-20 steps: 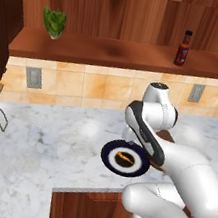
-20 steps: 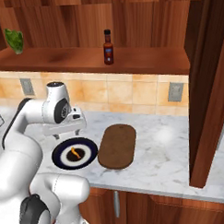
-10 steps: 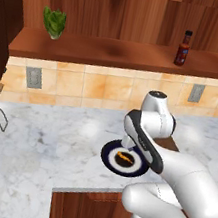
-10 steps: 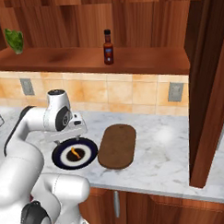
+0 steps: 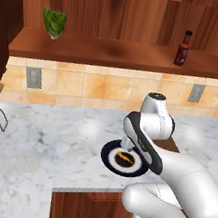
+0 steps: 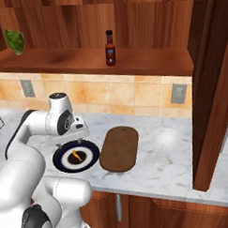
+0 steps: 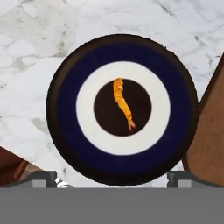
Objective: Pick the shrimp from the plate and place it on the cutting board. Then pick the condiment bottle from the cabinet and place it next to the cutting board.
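The shrimp lay in the dark brown centre of the plate, a thin curved orange strip, its tail end tapering toward the white ring without reaching it. It was far smaller than the plate and lay flat, so a grasp would likely need the fingers to straddle it across its narrow width. The plate sat on the marble counter, just beside the oval cutting board, which kept the carry short. The gripper hung directly above the plate, pointing down, with its jaws spread wide and nothing between them; the two tips showed at the bottom of the hand view, wider apart than the plate's centre. How high it stood over the shrimp was hard to judge. On the shelf of the cabinet above, the condiment bottle stood upright, well apart from the arm, awaiting the second half of the task.
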Controlling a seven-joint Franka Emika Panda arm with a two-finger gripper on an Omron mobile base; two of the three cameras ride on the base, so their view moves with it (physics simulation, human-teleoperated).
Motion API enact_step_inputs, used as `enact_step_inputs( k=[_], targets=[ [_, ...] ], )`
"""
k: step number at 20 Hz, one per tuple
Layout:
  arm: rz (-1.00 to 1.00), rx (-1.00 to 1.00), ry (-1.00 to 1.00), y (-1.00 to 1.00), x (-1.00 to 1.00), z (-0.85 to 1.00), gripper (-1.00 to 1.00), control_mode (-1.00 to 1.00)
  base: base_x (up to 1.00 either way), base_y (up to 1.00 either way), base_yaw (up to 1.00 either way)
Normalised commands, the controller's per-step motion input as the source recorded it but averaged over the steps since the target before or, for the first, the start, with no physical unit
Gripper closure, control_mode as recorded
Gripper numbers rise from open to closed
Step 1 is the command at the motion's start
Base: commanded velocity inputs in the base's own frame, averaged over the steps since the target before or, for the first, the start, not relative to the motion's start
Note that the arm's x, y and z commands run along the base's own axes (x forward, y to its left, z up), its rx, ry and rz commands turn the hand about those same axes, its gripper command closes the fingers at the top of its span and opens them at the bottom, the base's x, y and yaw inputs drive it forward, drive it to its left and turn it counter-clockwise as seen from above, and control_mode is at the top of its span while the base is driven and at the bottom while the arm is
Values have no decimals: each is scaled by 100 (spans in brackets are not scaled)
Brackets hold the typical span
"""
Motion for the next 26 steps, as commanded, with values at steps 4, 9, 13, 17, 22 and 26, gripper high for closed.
enact_step_inputs(
  k=[4,9,13,17,22,26],
  targets=[
    [0,0,0,0,17,-12,-100,-100,0,0,0],
    [1,0,0,0,15,-19,-100,-100,0,0,0],
    [1,0,0,3,7,-29,-100,-100,0,0,0],
    [2,0,0,6,8,-32,-100,-100,0,0,0],
    [1,0,0,2,12,-34,-100,-100,0,0,0],
    [1,0,0,0,12,-33,-100,-100,0,0,0]
  ],
)
